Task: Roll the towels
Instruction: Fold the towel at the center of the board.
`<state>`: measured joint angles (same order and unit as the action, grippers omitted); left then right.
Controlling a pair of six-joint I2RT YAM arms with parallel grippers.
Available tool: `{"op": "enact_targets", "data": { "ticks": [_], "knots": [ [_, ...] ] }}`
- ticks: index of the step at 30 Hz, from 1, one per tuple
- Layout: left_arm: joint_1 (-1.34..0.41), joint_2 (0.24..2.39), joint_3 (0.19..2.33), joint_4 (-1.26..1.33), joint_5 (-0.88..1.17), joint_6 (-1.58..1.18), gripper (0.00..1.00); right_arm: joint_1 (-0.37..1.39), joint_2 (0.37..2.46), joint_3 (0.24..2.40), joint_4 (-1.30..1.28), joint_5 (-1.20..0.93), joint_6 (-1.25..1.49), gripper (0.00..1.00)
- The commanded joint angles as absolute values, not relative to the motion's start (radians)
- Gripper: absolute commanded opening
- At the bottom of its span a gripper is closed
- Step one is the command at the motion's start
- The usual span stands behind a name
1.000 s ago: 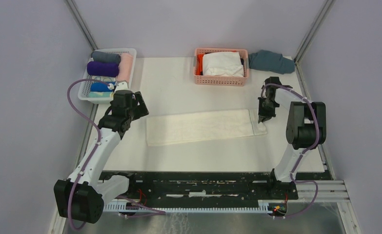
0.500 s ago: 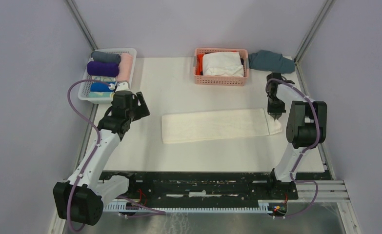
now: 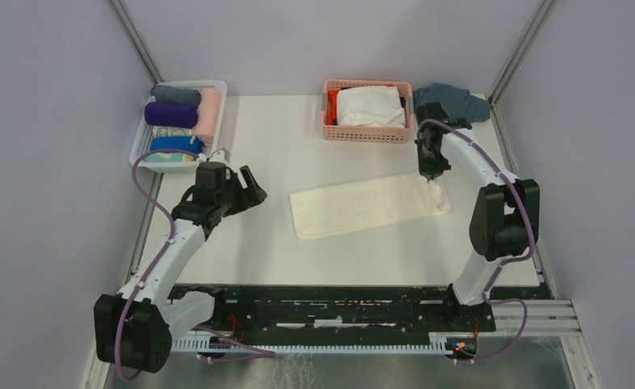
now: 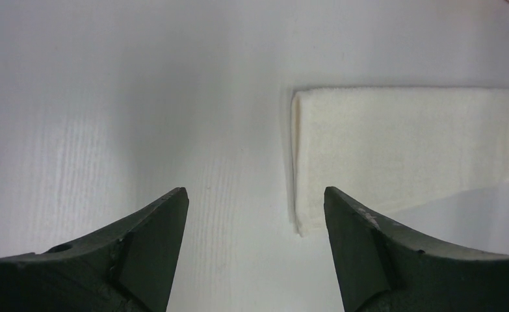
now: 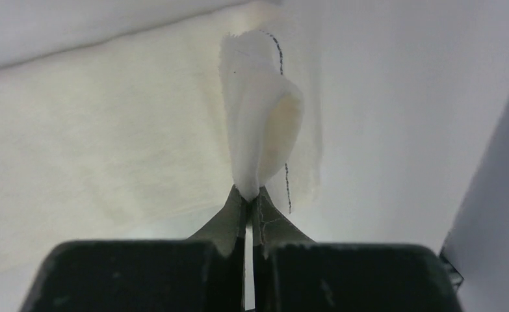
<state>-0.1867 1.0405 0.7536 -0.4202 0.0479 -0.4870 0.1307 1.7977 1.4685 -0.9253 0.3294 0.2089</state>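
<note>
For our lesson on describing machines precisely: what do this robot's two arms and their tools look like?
The left arm and right arm have slim white links and bulky black joints. A mauve cable loops along each. The left tool and right tool each have two dark, wedge-shaped fingers.

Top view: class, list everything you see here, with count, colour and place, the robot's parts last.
Towel: one, cream, flat mid-table.
Purple roll: one, purple, in tray.
Other rolls: several, grey, pink, blue, pale, same tray.
Tray: one, white, far left.
Basket: one, pink, far centre.
White cloth: one, white, in basket.
Orange fabric: one, orange, beside it in basket.
Teal-grey cloth: one, teal-grey, far right corner.
Table: one, white, under all.
Left gripper: one, black, open, left of towel.
Right gripper: one, black, shut on towel's right end.
</note>
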Motion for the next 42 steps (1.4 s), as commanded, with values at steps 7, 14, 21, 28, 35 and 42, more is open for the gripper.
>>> {"op": "enact_targets", "data": {
  "ticks": [7,14,21,28,35,42],
  "knots": [
    [-0.215,1.146,0.566,-0.078,0.27,-0.807,0.76,0.399,1.746,1.554,-0.946,0.006,0.348,0.01],
    [-0.268,1.267,0.539,0.012,0.289,-0.852,0.64,0.582,1.833,1.63,-0.911,-0.001,0.471,0.01],
    [-0.336,1.36,0.539,0.056,0.273,-0.864,0.49,0.73,1.928,1.749,-0.919,0.053,0.545,0.01],
    [-0.372,1.437,0.539,0.065,0.244,-0.856,0.42,0.804,1.983,1.823,-0.919,0.07,0.595,0.01],
    [-0.386,1.457,0.533,0.065,0.229,-0.853,0.39,0.843,2.028,1.88,-0.905,0.074,0.628,0.01],
    [-0.395,1.443,0.531,0.044,0.205,-0.845,0.38,0.856,2.1,1.926,-0.887,0.069,0.651,0.03]
  ]
}}
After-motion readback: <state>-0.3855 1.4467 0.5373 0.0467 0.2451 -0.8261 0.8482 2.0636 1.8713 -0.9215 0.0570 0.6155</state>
